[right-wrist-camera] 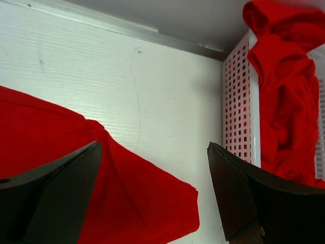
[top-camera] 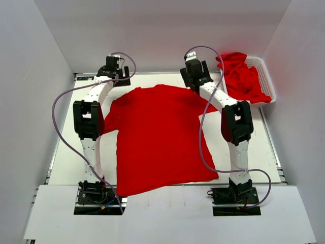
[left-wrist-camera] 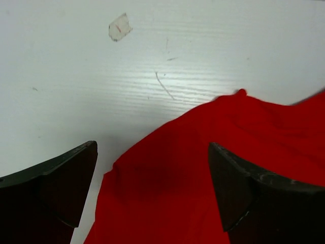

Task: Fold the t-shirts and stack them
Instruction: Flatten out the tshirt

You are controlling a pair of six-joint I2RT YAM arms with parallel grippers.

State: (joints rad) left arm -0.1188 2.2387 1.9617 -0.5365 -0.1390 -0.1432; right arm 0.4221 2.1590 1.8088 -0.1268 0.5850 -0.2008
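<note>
Jaws apart on left gripper [left-wrist-camera: 152, 193] and right gripper [right-wrist-camera: 152, 193], over the flat t-shirt [top-camera: 157, 137]. A lattice basket [right-wrist-camera: 238, 101] of crumpled t-shirts [right-wrist-camera: 284, 91] stands right of the right jaws.

Figure: colours and patterns across the workspace.
Spread t-shirt [top-camera: 157, 137] and heaped t-shirts [top-camera: 242, 76]: plain bright red, unprinted; basket [right-wrist-camera: 238, 112]: white square lattice; surface [top-camera: 68, 162]: white, faintly grained; arms [top-camera: 91, 150]: white, black joints.
</note>
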